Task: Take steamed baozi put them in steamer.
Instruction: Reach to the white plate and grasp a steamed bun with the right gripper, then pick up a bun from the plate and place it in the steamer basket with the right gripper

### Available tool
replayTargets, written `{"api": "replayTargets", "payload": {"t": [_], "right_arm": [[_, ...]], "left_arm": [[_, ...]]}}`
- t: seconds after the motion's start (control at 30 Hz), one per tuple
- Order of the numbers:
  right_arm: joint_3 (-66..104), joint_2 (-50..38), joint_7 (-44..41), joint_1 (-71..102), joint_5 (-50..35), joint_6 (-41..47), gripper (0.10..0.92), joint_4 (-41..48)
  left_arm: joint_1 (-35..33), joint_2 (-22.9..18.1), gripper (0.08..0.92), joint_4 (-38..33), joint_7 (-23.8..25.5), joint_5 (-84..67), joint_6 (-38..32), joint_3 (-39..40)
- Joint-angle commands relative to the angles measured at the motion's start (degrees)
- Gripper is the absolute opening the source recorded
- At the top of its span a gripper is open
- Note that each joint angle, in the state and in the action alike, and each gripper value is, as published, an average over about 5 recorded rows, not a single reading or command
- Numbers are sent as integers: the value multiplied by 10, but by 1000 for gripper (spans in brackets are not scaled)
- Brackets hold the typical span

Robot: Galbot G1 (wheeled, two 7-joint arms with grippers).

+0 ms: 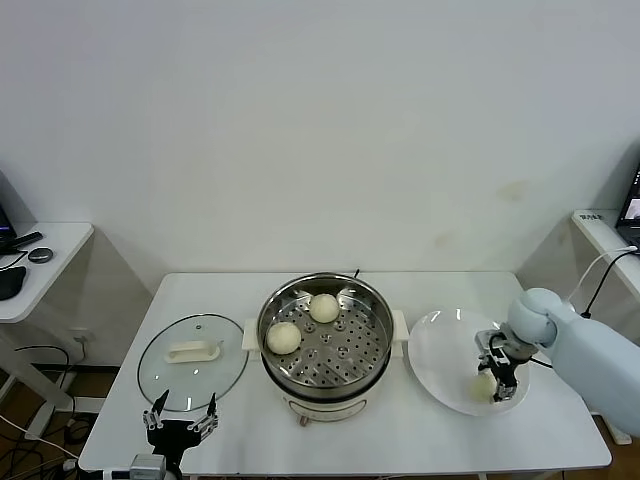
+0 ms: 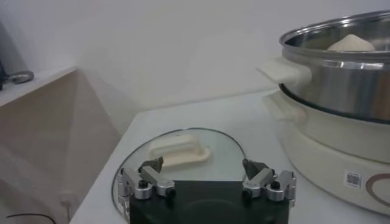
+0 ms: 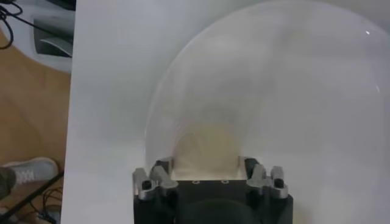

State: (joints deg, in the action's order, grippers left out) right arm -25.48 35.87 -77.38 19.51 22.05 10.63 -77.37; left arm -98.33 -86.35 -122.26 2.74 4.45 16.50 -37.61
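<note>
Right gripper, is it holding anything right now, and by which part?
The right gripper has its fingers on either side of a baozi on the white plate; whether they grip it yet cannot be told. The left gripper is open and holds nothing.

A large round steel steamer pot [image 1: 320,385] with a perforated tray is seen at the middle of a white rectangular table [image 1: 400,440]. Two small round cream-white steamed baozi [image 1: 284,338] [image 1: 323,308] are held on its tray, one at the left side, the other behind it towards the back. A round glass lid with a white handle [image 1: 193,360] is laid flat to the left of the pot, just beside it. A flat round white plate [image 1: 440,350] is set to the right. A third bun [image 1: 486,383] is found on the plate's right part, under the right gripper [image 1: 497,385]. The left gripper [image 1: 181,420] is placed before the lid, at the table's front edge.
</note>
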Motion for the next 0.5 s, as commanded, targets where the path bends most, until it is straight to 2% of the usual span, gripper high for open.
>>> {"api": "replayTargets", "payload": {"t": [0.03,0.27,0.5], "right_arm": [[0,-8,-4,-22,-21,7,599,-3],[-90,-13,-15,-206,-112,23,586,-8],[-272,105,-28,-502,-236,31,585,37]], "left_arm": [[1,-1,823,0,0,1,0,1],[14,-5,823,0,-1,5,-1,3],[14,-14,823,-3,-13,11,-6,-2]]}}
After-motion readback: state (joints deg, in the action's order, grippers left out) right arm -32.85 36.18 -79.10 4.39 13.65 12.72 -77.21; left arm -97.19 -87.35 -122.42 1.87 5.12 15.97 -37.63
